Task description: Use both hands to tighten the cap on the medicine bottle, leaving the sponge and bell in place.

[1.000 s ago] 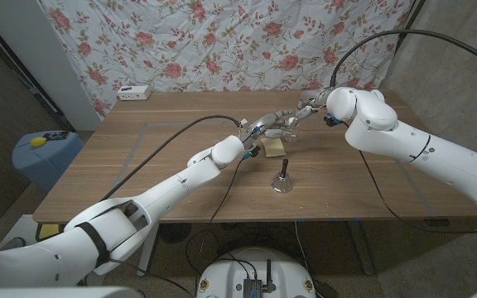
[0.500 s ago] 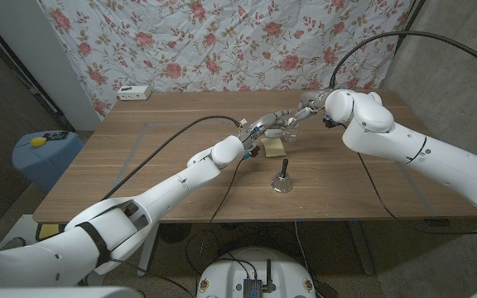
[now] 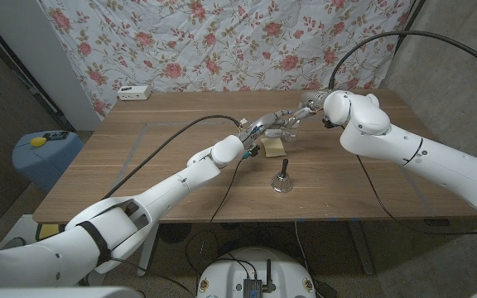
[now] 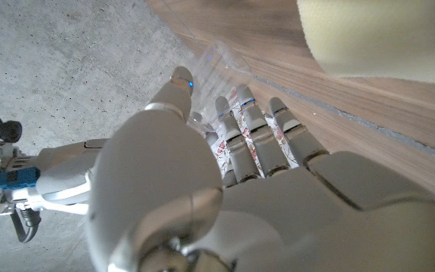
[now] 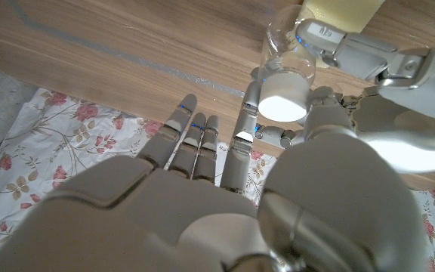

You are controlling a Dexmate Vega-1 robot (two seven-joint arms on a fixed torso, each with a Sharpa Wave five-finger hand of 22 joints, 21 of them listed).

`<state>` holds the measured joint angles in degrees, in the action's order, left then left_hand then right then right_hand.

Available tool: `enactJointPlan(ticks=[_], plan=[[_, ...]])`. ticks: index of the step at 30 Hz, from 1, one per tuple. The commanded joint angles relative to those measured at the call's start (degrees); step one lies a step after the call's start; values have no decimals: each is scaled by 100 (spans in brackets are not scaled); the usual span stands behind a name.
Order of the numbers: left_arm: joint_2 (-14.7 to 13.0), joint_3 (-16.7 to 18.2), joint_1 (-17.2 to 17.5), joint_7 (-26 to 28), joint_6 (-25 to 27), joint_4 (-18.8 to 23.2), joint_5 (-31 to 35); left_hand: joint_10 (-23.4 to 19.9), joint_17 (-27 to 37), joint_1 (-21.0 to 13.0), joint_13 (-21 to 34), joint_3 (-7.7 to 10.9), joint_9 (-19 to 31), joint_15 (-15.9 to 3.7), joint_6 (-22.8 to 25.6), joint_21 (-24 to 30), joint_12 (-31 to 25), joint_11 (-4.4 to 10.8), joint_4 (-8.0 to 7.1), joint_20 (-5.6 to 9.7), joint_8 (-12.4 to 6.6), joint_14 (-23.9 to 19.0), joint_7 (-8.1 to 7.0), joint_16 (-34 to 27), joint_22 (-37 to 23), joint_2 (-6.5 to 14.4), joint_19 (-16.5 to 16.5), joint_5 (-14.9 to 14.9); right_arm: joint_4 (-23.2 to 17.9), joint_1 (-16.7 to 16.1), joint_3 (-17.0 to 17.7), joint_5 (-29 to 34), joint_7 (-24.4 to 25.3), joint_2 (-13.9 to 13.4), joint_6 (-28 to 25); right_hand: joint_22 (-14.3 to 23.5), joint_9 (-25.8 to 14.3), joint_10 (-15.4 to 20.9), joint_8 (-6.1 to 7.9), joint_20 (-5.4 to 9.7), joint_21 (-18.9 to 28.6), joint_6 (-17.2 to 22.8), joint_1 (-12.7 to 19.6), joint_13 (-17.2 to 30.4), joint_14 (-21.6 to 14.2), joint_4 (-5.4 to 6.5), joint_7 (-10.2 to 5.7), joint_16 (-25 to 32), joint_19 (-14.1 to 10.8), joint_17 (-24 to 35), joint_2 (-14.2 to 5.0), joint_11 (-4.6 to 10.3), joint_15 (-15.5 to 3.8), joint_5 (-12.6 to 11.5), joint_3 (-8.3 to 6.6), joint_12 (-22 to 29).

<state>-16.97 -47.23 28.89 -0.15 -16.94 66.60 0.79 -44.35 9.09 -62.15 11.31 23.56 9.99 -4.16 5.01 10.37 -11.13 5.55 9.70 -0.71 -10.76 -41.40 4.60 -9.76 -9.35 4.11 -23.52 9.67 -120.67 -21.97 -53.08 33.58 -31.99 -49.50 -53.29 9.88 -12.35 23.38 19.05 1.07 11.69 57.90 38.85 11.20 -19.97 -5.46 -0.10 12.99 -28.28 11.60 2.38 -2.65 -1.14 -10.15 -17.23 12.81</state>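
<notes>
The left robot hand [image 5: 368,57] grips the clear plastic bottle [image 5: 287,45]; the right robot hand [image 5: 225,196] pinches its round white cap [image 5: 284,100]. A spongy yellow block [image 3: 274,146] lies at the bottle's eight o'clock on the wooden worktop [image 3: 139,165].

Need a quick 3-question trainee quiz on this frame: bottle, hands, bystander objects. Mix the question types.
1. True or false: the bell stands on the table nearer the robot than the sponge.
2. Multiple choice: the white cap is touched by fingers of which hand? A) right hand B) left hand C) neither
3. Fill in: in the right wrist view, the left hand grips the clear ____ of the medicine bottle.

Key: 1 true; 2 A; 3 body.
</notes>
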Motion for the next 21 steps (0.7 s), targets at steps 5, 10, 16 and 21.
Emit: enactJointPlan(ticks=[5, 10, 16, 21], plan=[[23, -13, -39, -49, -11, -71, -27, -73, 6, 3, 11, 133, 22, -205, 21, 28, -34, 36, -86, -24, -16, -22, -24, -10, -17, 56, 18, 45, 107, 9, -150, 270, 102, 120, -124, 13, 10, 221, 92, 37, 67, 355, -117, -10, -185, 10, -46, 78, -144, 18, -38, 41, -70, 6, 30, 59], [19, -11, -36, -52, 3, -64, -34, -48, 5, 8, 11, 140, 22, -215, 23, 28, -25, 44, -84, -26, -14, -17, -29, -8, -17, 52, 18, 44, 146, 25, -231, 437, 106, 159, -208, 15, 23, 353, 126, 58, 85, 529, -122, -14, -291, -12, -51, 103, -236, 14, -83, 62, -117, -2, 24, 80], [4, -3, -24, -50, 28, -32, -41, -44, 5, 13, 12, 148, 22, -202, 26, 27, -25, 26, -84, -28, -14, -11, -30, -6, -17, 51, 20, 44, 191, -26, -231, 549, 201, 215, -222, 16, 43, 488, 188, 90, 102, 821, -148, -19, -420, -45, -59, 126, -354, 6, -100, 103, -193, 1, 40, 86], [-3, -5, -17, -56, 41, -15, -44, -33, 5, 19, 12, 154, 23, -202, 28, 27, -22, 26, -85, -27, -13, -13, -36, -7, -17, 50, 22, 43, 217, -110, -177, 581, 347, 276, -235, 20, 67, 702, 239, 135, 110, 1131, -189, -26, -613, -80, -88, 166, -469, 2, -124, 177, -290, 3, 62, 106]])
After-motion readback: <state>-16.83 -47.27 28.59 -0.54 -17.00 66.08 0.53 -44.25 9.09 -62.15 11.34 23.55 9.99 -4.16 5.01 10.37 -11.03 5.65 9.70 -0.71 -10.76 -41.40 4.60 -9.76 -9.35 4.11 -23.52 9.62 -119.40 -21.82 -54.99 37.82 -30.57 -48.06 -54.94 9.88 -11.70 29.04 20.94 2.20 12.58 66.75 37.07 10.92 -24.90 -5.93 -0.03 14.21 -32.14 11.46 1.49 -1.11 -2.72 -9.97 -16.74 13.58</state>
